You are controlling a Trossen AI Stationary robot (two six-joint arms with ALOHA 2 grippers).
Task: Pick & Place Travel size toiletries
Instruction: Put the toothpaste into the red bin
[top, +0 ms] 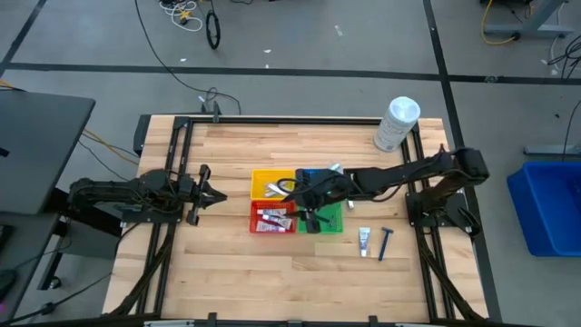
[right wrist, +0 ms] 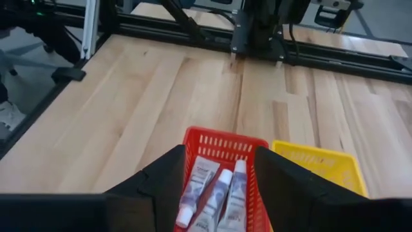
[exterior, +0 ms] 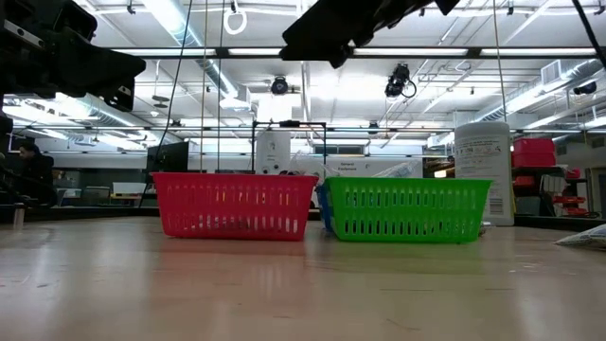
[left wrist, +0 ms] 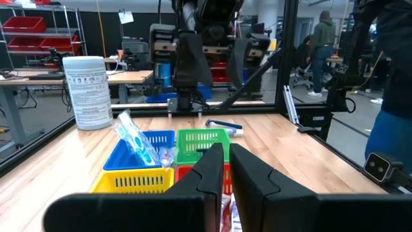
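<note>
The left gripper (top: 221, 196) hangs over bare wood left of the baskets, its fingers (left wrist: 215, 169) nearly together with nothing between them. Ahead of it sit a yellow basket (top: 272, 183) and a red basket (top: 271, 218); the red one holds white tubes (right wrist: 212, 191) with print too small to read. The right gripper (top: 292, 193) hovers directly above that red basket, near the yellow one, its fingers (right wrist: 164, 177) about half open and empty, the tubes lying just below the gap. Behind it are a blue basket (left wrist: 145, 143) with a packaged toothbrush (left wrist: 134, 136) leaning in it, and a green basket (exterior: 407, 209). To the right of the baskets on the table lie another tube (top: 364, 240) and a dark razor (top: 385, 242), side by side. A white cylindrical container (left wrist: 90, 91) stands at the far corner; its label text is illegible.
</note>
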